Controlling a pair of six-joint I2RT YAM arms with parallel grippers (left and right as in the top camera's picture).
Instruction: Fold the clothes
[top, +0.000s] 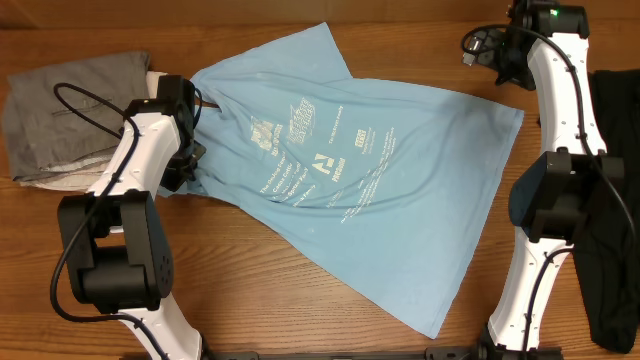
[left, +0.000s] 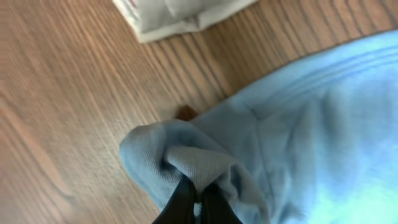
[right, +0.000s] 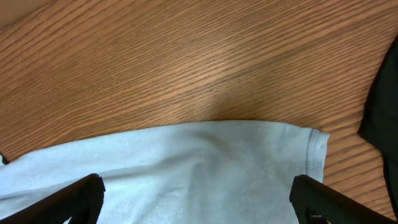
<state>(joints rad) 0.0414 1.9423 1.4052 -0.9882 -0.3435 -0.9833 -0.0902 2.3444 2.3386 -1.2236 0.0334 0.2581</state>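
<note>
The clothes are one light blue T-shirt, spread slantwise over the wooden table with its white printed text facing up. My left gripper is at the shirt's left edge. In the left wrist view this gripper is shut on a bunched fold of the blue cloth, lifted a little off the wood. My right gripper hangs near the shirt's far right corner. In the right wrist view it is wide open above the hemmed corner, and nothing lies between the fingers.
A grey garment lies folded at the far left; its pale edge shows in the left wrist view. A black garment lies along the right edge, also seen from the right wrist. Bare wood lies beyond the shirt.
</note>
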